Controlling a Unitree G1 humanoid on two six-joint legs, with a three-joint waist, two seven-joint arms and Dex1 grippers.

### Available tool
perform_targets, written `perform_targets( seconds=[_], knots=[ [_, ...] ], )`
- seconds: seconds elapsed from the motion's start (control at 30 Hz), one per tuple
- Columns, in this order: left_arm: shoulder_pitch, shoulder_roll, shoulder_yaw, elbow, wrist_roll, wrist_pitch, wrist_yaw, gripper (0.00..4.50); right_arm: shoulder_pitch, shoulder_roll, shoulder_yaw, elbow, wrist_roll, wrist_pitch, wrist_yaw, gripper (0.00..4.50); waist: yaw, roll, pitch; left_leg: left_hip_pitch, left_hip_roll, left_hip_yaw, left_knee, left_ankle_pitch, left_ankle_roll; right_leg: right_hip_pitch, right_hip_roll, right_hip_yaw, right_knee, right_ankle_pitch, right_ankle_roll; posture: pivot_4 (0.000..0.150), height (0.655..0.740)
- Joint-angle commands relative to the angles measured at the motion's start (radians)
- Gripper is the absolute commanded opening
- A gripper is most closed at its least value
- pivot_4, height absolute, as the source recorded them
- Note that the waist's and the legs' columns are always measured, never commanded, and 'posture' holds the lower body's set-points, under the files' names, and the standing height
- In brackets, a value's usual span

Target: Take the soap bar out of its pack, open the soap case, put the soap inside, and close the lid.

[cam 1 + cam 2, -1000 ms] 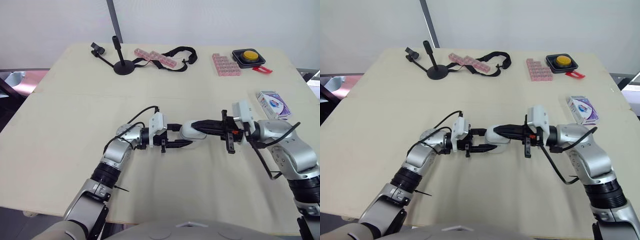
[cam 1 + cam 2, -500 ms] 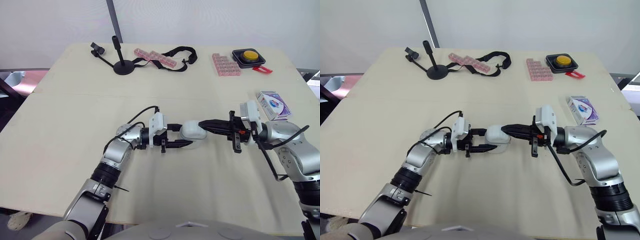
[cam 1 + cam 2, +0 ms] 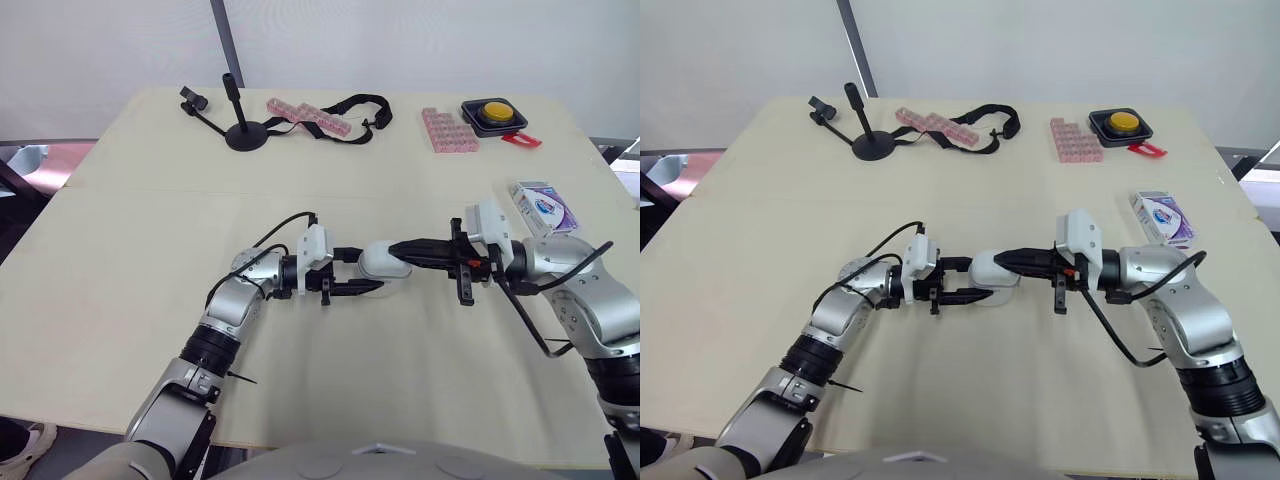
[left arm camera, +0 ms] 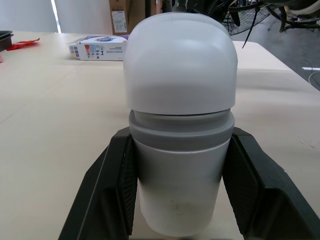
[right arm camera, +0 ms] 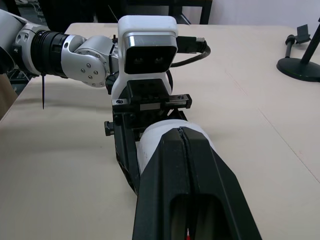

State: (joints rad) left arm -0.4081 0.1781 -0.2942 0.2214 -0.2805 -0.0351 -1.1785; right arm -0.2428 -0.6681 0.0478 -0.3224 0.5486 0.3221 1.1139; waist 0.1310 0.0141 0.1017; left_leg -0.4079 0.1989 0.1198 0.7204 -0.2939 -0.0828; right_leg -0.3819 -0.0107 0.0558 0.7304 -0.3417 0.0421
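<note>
The soap case (image 3: 385, 262) is held just right of the frame's centre in the head views, close above the table (image 3: 120, 260). It is gripped across its grey lower part by the left gripper (image 3: 374, 271), one black finger pressed against each side, as seen closely in the left wrist view. Its white rounded lid (image 4: 180, 60) is seated on the body, with a darker grey band showing beneath it. The lid end is met from the right of the frame by the right gripper (image 3: 400, 248), whose two fingers are pressed together with only a seam between them; the tips are laid over the white lid. Whether the tips press on it cannot be told.

The soap pack (image 3: 543, 208), a white and purple box, is lying flat at the right edge of the table, well apart from both grippers.

Along the upper edge of the table are seen a black stand (image 3: 240, 125) at the upper left, a pink strip (image 3: 310, 113) beside a black strap (image 3: 355, 105), a pink block (image 3: 450, 130) and a yellow button (image 3: 493, 112) at the upper right.
</note>
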Motion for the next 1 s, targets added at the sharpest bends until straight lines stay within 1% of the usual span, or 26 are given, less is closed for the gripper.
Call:
perform_targets(
  seconds=[0.03, 0.3, 0.5, 0.67, 1.0],
  knots=[
    [-0.002, -0.003, -0.002, -0.038, -0.007, -0.009, 0.004, 1.86, -0.002, -0.006, 0.071, 0.014, -0.055, 0.052, -0.018, 0.03, -0.001, 0.000, 0.000, 0.000, 0.000, 0.000, 0.000, 0.000, 0.000, 0.001, 0.000, 0.000, 0.000, 0.000, 0.000, 0.150, 0.7143],
    [-0.004, -0.002, -0.001, -0.036, -0.007, -0.007, 0.006, 1.86, -0.028, 0.004, 0.078, 0.012, -0.040, 0.075, -0.029, 0.03, -0.002, 0.000, 0.000, 0.001, 0.000, 0.000, -0.002, 0.001, -0.001, 0.003, 0.000, 0.000, -0.003, 0.000, 0.000, 0.150, 0.7143],
    [-0.004, -0.002, -0.002, -0.034, -0.006, -0.008, 0.006, 1.86, -0.047, 0.027, 0.018, -0.003, 0.031, 0.066, -0.012, 0.03, 0.000, 0.000, 0.000, 0.001, 0.000, 0.000, -0.003, 0.001, -0.001, 0.003, 0.000, 0.000, -0.003, 0.000, 0.000, 0.150, 0.7143],
    [-0.009, -0.004, 0.000, -0.026, -0.004, -0.011, 0.003, 1.86, -0.047, 0.020, -0.045, -0.023, 0.088, 0.067, 0.006, 0.03, 0.006, 0.000, 0.000, 0.001, 0.000, -0.001, -0.003, 0.001, -0.001, 0.003, 0.000, -0.001, -0.002, 0.000, 0.000, 0.150, 0.7143],
    [-0.014, -0.005, 0.002, -0.014, -0.002, -0.019, -0.002, 1.86, -0.010, -0.012, -0.090, 0.046, 0.050, 0.031, 0.033, 0.03, 0.008, -0.001, 0.000, -0.001, 0.000, -0.001, -0.003, 0.001, -0.001, 0.002, 0.001, -0.002, -0.004, 0.000, 0.000, 0.150, 0.7143]
  ],
)
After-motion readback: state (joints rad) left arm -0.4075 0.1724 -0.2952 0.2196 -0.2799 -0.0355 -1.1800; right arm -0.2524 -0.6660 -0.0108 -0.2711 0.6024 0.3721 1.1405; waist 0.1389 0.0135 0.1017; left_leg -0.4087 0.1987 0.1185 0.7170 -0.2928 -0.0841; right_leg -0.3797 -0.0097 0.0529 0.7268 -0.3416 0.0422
